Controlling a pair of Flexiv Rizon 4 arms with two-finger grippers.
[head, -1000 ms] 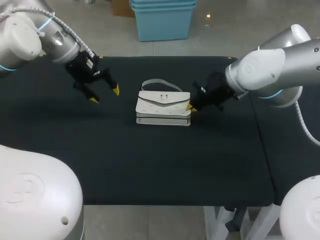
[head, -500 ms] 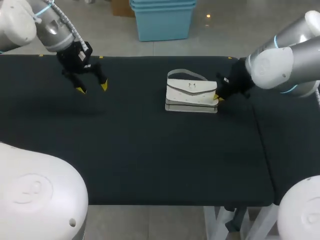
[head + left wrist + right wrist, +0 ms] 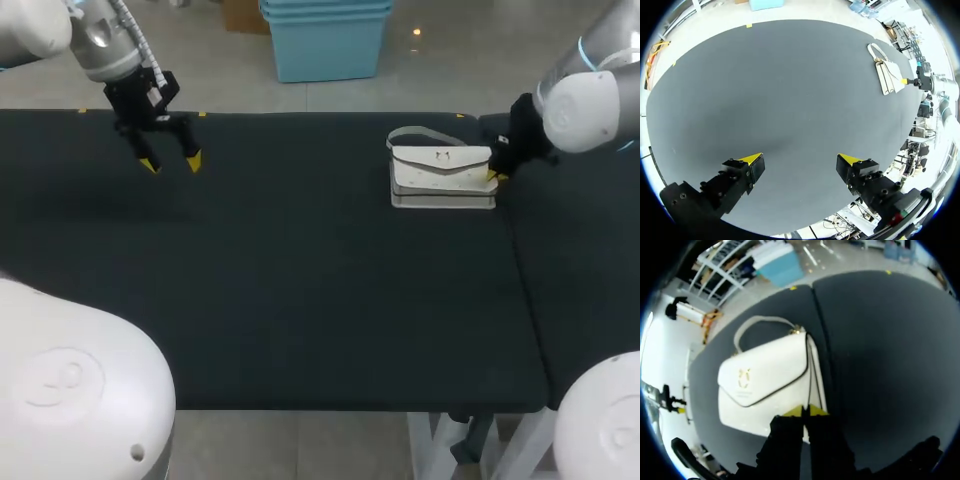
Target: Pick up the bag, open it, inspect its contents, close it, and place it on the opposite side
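**Location.** The bag [image 3: 443, 175] lies flat on the worktop [image 3: 300, 300] at about 2 o'clock in the head view, close to the far edge. Its flap faces up and its handle [image 3: 420, 133] loops off the far side towards 11 o'clock of the bag.

**Claws.** The right claw [image 3: 495, 175] sits at the bag's 3 o'clock end. In the right wrist view its tips are drawn narrow, almost meeting, and are pinched on the bag's end edge. The left claw [image 3: 168, 160] hangs at 10 o'clock over bare worktop, well apart from the bag. Its fingers are spread wide and hold nothing.

**Handling, as judged.** The bag is a small white envelope bag that keeps its boxy shape unaided, so the walls are fairly stiff and the weight is probably low. The skin looks smooth and may slip in a thin pinch. A hold on one end alone is likely to let the bag swing or twist if lifted. The handle, or a hold across the body, looks the safer grip, and the flap's pointed lip by the clasp [image 3: 441, 155] is the place to open it.

**Contents.** The flap is closed down over the front, so nothing inside can be seen.
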